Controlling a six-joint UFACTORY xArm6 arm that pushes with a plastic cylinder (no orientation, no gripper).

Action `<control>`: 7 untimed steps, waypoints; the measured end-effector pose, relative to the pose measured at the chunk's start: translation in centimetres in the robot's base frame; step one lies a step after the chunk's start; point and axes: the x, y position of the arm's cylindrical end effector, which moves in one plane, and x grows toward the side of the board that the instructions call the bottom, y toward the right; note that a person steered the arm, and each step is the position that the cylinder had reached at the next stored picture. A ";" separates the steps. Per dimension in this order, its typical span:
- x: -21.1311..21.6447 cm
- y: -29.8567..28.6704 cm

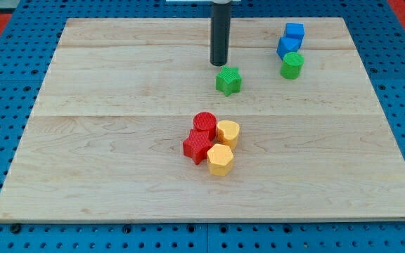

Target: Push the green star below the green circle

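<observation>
There are no jaws, only a rod, so nothing is held. My tip (219, 63) rests just beyond the green star (228, 80), on its far-edge side. The star sits toward the table's (104, 176) far edge, left of the green circle (292, 65), well apart. Little looks done: it must travel rightward and nearer.

My tip (219, 63) just above green star (228, 81), green circle (292, 65) at right

My tip (219, 64) ends a straight, smooth, matte black cylindrical rod.
</observation>
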 end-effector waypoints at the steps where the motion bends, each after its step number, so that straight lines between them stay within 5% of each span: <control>1: 1.3 -2.1; 5: 4.2 -3.3; 7: 5.6 2.1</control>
